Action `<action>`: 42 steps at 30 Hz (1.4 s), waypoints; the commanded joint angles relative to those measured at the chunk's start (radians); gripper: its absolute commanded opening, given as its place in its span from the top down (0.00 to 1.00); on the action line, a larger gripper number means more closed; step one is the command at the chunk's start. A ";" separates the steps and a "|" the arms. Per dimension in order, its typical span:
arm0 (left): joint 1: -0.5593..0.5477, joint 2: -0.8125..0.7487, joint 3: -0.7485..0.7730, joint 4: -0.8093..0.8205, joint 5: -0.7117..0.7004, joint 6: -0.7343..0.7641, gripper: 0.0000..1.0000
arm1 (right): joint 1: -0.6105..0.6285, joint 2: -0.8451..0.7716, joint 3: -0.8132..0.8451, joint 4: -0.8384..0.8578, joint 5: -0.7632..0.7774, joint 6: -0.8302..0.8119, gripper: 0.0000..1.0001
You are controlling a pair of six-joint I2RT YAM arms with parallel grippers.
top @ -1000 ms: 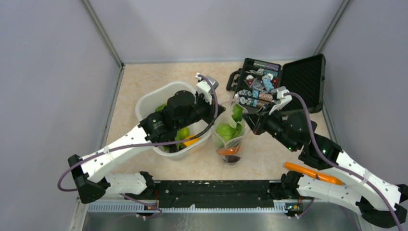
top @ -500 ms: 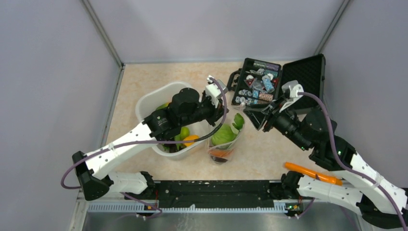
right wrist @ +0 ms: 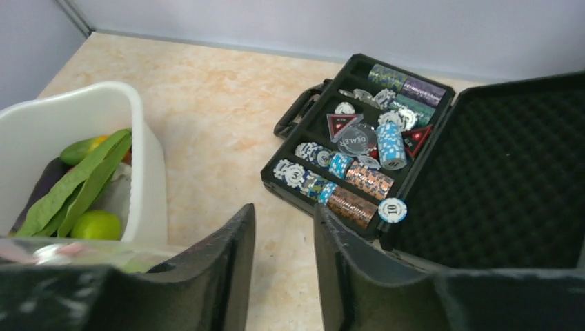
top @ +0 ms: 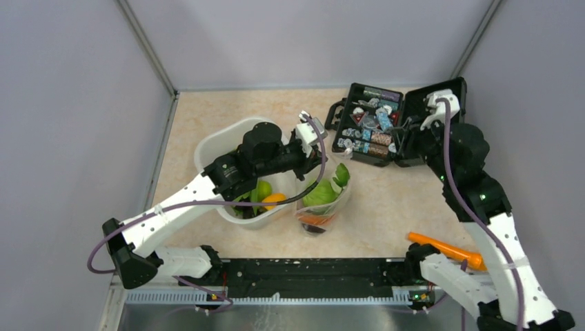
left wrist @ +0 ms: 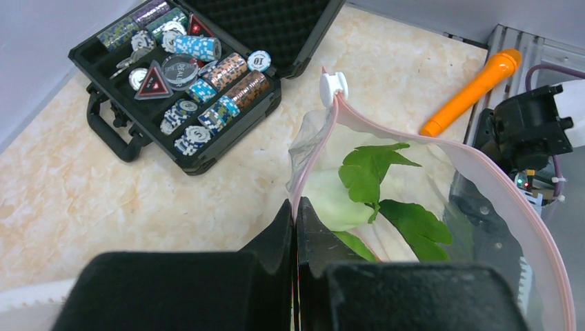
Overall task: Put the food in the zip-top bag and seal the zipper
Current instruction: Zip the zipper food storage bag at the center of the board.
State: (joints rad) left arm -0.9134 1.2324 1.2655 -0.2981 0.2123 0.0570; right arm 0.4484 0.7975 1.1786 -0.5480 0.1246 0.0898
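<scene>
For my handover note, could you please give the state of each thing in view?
Bag, mouth open, greens inside.
Zipper, unsealed.
Left end effector, shut on zipper.
Right end effector, open, empty.
Case, open.
Tub, holding food.
Carrot, lying inside bag.

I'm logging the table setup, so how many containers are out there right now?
3: the white tub on the left, the zip-top bag standing just right of it, and the open black case at the far right. No others show.
</scene>
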 commanded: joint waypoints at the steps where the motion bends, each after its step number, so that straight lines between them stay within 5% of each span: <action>1: 0.010 -0.013 0.014 0.083 0.067 0.027 1.00 | -0.253 0.068 -0.038 0.060 -0.523 0.021 0.60; 4: 0.021 -0.011 0.003 0.098 0.099 0.035 1.00 | -0.293 0.092 -0.154 0.265 -0.831 -0.124 0.45; 7: 0.034 0.008 0.039 0.070 0.142 0.037 1.00 | -0.306 0.090 -0.244 0.357 -0.923 -0.261 0.39; 10: 0.041 0.024 0.061 0.045 0.173 0.043 1.00 | -0.387 0.134 -0.236 0.377 -1.186 -0.286 0.37; 12: 0.043 0.033 0.066 0.039 0.180 0.045 1.00 | -0.419 0.189 -0.155 0.288 -1.288 -0.320 0.36; 16: 0.053 0.047 0.078 0.034 0.222 0.049 1.00 | -0.426 0.259 -0.036 -0.139 -1.403 -0.707 0.31; 19: 0.068 0.059 0.097 0.037 0.277 0.048 1.00 | -0.425 0.248 -0.023 -0.290 -1.451 -0.855 0.29; 23: 0.074 0.107 0.162 0.008 0.356 0.054 1.00 | -0.425 0.211 -0.077 -0.136 -1.533 -0.761 0.27; 30: 0.074 0.172 0.220 -0.046 0.438 0.066 1.00 | -0.425 0.193 -0.098 -0.107 -1.601 -0.731 0.28; 42: 0.074 0.189 0.230 -0.024 0.446 0.056 1.00 | -0.423 0.154 -0.264 0.374 -1.689 -0.290 0.48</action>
State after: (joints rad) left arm -0.8421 1.4189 1.4418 -0.3767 0.6250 0.1078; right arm 0.0284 0.9920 0.9524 -0.4442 -1.4876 -0.3866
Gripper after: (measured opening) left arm 0.002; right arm 0.538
